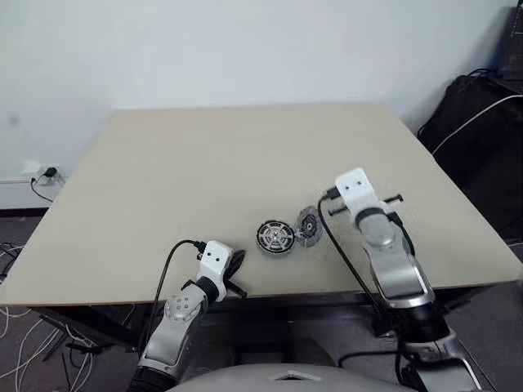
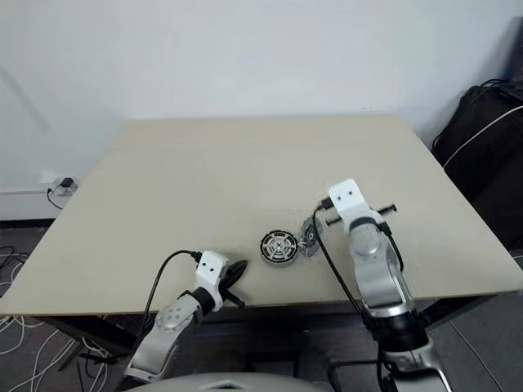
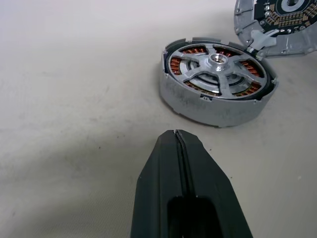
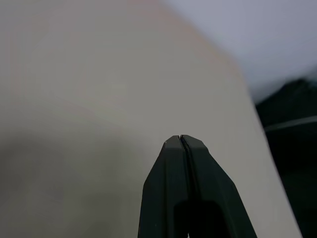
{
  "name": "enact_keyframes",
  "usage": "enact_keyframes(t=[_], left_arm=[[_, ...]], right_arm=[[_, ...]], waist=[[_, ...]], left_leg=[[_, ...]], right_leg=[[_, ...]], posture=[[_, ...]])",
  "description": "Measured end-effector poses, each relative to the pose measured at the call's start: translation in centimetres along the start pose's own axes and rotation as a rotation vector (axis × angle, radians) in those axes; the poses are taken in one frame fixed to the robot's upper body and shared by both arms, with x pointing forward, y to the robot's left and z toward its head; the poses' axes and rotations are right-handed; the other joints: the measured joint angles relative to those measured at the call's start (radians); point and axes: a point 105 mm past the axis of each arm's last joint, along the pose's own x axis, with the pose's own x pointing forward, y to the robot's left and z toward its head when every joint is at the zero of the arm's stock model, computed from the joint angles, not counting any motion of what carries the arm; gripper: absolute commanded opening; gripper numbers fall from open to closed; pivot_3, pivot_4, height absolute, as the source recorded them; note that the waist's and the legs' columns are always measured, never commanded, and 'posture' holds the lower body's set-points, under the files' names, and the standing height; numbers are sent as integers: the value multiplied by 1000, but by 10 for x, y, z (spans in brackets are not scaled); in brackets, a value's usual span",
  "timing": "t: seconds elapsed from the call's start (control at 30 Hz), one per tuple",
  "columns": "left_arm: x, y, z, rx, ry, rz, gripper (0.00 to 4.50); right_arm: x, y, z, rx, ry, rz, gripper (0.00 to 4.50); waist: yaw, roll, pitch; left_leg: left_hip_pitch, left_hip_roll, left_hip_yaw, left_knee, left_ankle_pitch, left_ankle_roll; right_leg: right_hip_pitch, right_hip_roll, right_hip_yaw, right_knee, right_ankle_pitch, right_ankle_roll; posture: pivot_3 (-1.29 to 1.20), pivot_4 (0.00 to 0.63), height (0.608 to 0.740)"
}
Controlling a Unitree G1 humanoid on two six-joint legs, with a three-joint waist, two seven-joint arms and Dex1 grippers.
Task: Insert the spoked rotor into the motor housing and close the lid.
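Observation:
The motor housing (image 3: 213, 106) lies near the table's front edge. The spoked rotor (image 3: 218, 67) sits inside it, and copper coils show between the spokes. The lid (image 3: 277, 22) leans tilted against the housing's right side, its dark inner face turned toward the housing. In the head views the housing (image 1: 274, 237) and lid (image 1: 308, 226) lie side by side. My left gripper (image 3: 177, 133) is shut and empty, resting low on the table just left of the housing and pointing at it. My right gripper (image 4: 181, 139) is shut and empty, raised over bare table to the right of the lid. Its white wrist (image 1: 357, 190) hides the fingers.
The beige table (image 1: 204, 155) is bare apart from the motor parts. A black bag (image 1: 478, 122) with a white cable stands off the right side. A socket is low on the wall and loose cables lie on the floor at the left.

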Motion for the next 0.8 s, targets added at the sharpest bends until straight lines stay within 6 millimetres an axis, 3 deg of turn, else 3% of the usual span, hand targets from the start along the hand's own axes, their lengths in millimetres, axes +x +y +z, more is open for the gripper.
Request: enact_keyframes(t=[0.17,0.43,0.6,0.8], left_arm=[[0,0,1,5,1,-7,33],[2,1,4,19,-6,-21,33],[2,2,5,24,-7,-20,33],[2,3,5,25,-5,-18,33]], right_arm=[[-19,19,-12,7,64,178,24],[-43,67,25,220,-97,512,24],[-48,76,31,261,-121,599,24],[-37,94,38,328,-114,656,24]], waist=[[-1,0,0],[-1,-4,3],[1,-4,3],[0,-4,3]], left_leg=[[0,1,0,1,0,0],[3,1,-1,1,0,1],[2,0,0,1,-1,1],[3,1,0,1,-1,0]], right_leg=[[0,0,-1,0,0,1],[0,0,-2,-1,0,3],[0,0,-2,-2,0,3],[0,0,-2,-1,0,3]], posture=[[0,0,740],[0,0,740],[0,0,740],[0,0,740]])
